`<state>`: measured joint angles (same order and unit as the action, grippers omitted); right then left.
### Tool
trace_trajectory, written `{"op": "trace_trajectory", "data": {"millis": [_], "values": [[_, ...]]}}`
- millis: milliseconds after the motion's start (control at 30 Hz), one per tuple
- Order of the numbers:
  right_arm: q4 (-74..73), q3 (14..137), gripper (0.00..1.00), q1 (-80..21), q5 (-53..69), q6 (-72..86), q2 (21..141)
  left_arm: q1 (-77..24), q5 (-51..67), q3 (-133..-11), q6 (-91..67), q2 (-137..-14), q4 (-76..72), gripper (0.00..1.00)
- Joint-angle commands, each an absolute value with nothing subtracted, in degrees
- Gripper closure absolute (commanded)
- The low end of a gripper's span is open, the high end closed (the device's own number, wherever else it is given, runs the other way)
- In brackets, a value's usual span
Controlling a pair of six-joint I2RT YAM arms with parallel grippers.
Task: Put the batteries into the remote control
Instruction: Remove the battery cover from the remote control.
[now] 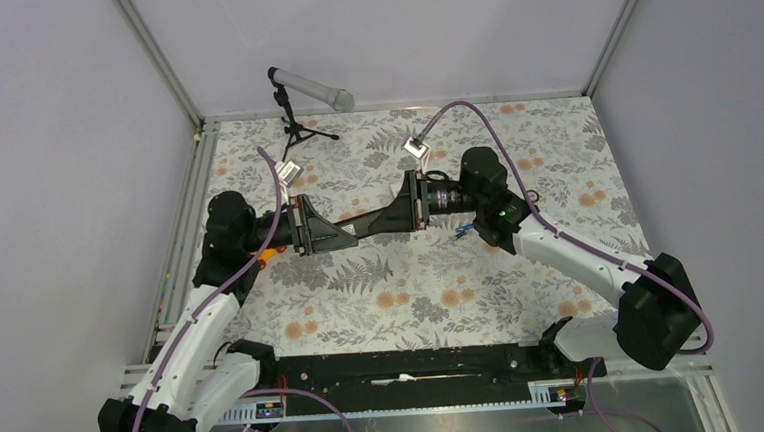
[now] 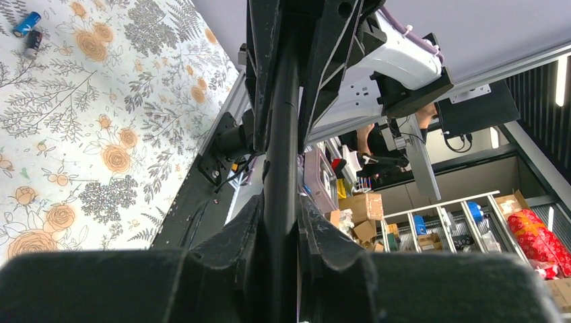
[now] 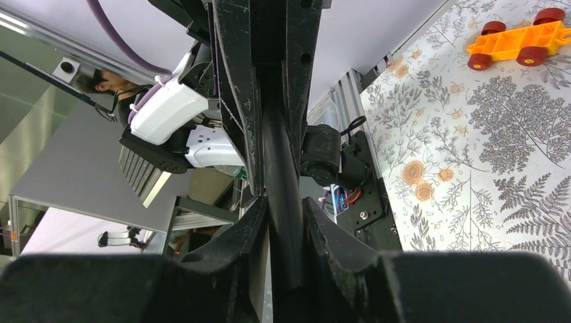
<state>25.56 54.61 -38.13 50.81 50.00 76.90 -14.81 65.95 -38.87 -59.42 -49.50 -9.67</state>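
I hold the remote up in the air with both arms, above the counter. The counter has a cloth with flowers and leaves on it.

My left end effector is closed tight on one end of the remote. My right end effector is closed on the other end. The two point at each other, and the remote runs like a little bridge between them. It is long, thin and black. In each wrist view it goes straight up the middle, with one finger pressed on each side of it. In those views I cannot see if its little door is open.

The batteries are not in the remote. Two of them lie on the counter, close to each other, near my right arm. One is blue with a shiny end. The other looks dark, and I cannot tell its color. Nothing is touching them.

An orange toy car with red wheels sits on the counter by my left arm. A gray microphone on a small black stand is at the far edge of the counter.
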Motion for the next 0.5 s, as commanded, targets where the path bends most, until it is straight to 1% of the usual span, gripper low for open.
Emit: {"op": "trace_trajectory", "data": {"millis": [0, 100, 167, 267, 367, 467], "values": [[26.07, 51.71, 0.77, -33.85, 48.59, 48.83, 75.93, -14.67, 71.12, -44.63, -55.46, -47.03, -8.77, 1.0], [28.64, 51.49, 0.75, -32.95, 52.34, 48.61, 75.88, -14.68, 72.58, -45.01, -54.16, -46.85, -6.72, 1.0], [31.57, 51.05, 0.7, -32.77, 54.62, 48.8, 75.78, -14.68, 73.63, -44.52, -55.8, -46.57, -9.16, 1.0], [34.1, 50.37, 0.67, -32.19, 56.32, 49.9, 76.12, -14.63, 74.91, -43.55, -60.77, -45.8, -14.6, 1.0], [37.03, 49.01, 0.66, -31.21, 56.39, 52.51, 76.38, -14.68, 76.27, -43.22, -63.26, -45.28, -17.88, 1.0], [37.57, 47.75, 0.71, -30.47, 53.95, 53.32, 76.28, -14.67, 76.34, -43.29, -62.76, -44.82, -17.03, 1.0]]}}
